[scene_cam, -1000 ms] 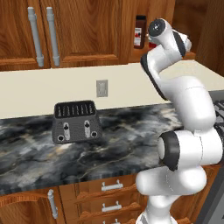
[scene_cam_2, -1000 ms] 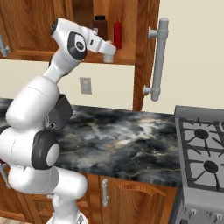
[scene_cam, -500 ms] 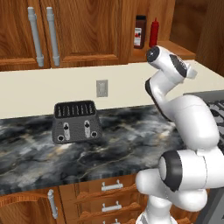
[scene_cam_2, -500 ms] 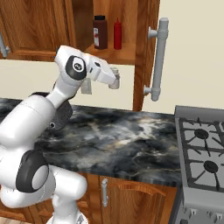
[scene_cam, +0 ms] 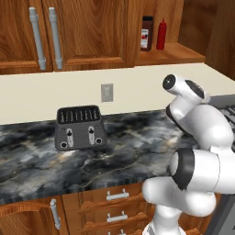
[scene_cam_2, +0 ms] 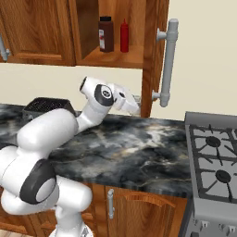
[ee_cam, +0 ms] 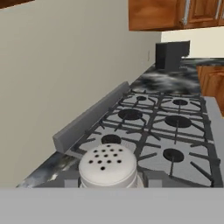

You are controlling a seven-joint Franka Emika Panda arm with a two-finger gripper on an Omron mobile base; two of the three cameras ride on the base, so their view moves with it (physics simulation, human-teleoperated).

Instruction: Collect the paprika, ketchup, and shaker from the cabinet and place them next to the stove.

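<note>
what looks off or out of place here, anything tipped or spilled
Nothing stands out. The paprika and ketchup stand upright on the cabinet shelf, the toaster sits square on the counter, and the shaker is upright in the gripper near the stove. No spill shows anywhere.

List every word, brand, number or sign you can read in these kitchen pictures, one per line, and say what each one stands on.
No text can be read anywhere.
The paprika jar in the cabinet: its label is too small and blurred to read.
The ketchup: plain red, no visible label.
The shaker: only holes in its top, no lettering.
The toaster: two slider marks, no words.
</note>
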